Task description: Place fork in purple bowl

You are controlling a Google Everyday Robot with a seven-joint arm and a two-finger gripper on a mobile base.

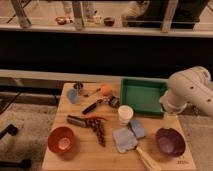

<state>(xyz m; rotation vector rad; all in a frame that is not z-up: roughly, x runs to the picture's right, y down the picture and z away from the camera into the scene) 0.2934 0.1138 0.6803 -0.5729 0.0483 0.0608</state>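
Up near the top of the wooden board (75, 159), left of centre in the frame, the fork (93, 92) lies flat. It's a thin silvery thing between a small metal cup (79, 86) and an orange ball (105, 90). Just below it a black-handled utensil (93, 106) sits at a slant, and a pale blue cup (73, 96) stands a bit to the left.

The purple bowl (170, 141) is way over at the board's lower right corner, well apart from the fork, and looks glossy inside. Between the two are a white cup (125, 114), two bluish sponges (128, 136) and a dark bunch of grapes (98, 129). An orange-red bowl (62, 140) sits lower left, and a green tray (142, 95) takes up the upper right of the board.

As for the gripper, I can only make out the chunky white arm (192, 92) at the right edge beside the tray, so I can't tell whether it's clenched or released.

The board stands above speckled grey flooring (30, 117). Behind it are a pale ledge, a dark wall and, at the top of the frame, a railed counter (100, 27) with small items on it.
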